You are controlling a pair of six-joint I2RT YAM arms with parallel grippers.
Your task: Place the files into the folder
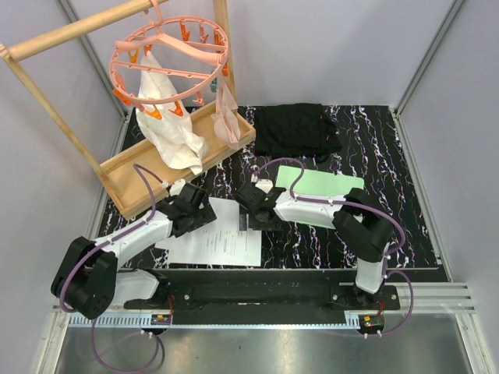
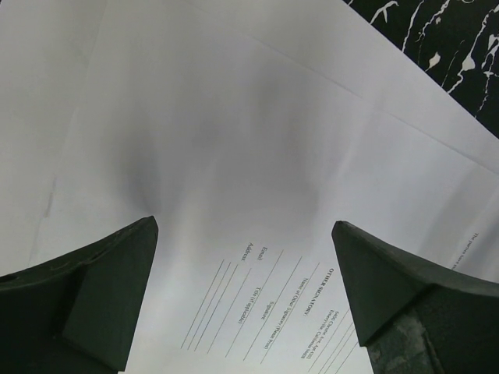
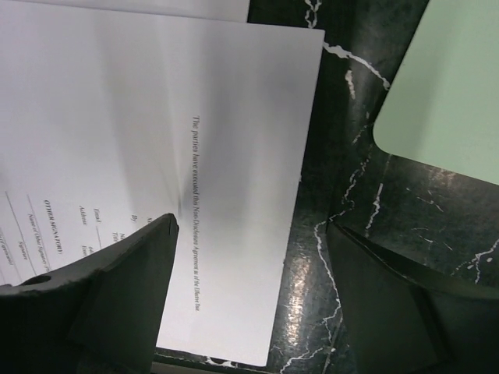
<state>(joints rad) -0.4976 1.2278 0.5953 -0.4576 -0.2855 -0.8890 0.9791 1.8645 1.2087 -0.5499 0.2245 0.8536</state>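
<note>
Currently, at the far left of the table point(image 1: 405, 226) stands a wooden tray point(image 1: 125, 175). A pink clip hanger point(image 1: 168, 51) hangs above it, with a white cloth point(image 1: 168, 125) pegged to it and draping into the tray.

My left gripper point(image 1: 201, 212) hangs over the left part of the files point(image 1: 222, 241). Its jaws stand wide apart and grasp nothing. In the left wrist view, both fingers point(image 2: 117, 296) of that gripper point(image 2: 244, 226) frame printed sheets point(image 2: 234, 140), with form lines and small text between them. Whether the fingertips touch the paper, I cannot tell.

The files lie flat on the black marbled surface, near the front edge, as a loose overlapping stack between my two grippers. At least two sheets show, offset from each other.

My right gripper point(image 1: 251, 209) hangs at the right edge of the stack. Its jaws are spread and hold nothing. In the right wrist view point(image 3: 251, 224), one finger point(image 3: 117, 304) sits over the top sheet point(image 3: 156, 117) and the other over bare table point(image 3: 366, 195), so the sheet's right edge runs between them.

The folder point(image 1: 320, 183) lies flat to the right of the files, apart from them, with a strip of table in between. Its rounded corner point(image 3: 452, 86) shows in the right wrist view. My right arm crosses over its near side.

A folded black cloth point(image 1: 296, 128) lies behind the folder, just beside its far edge.
</note>
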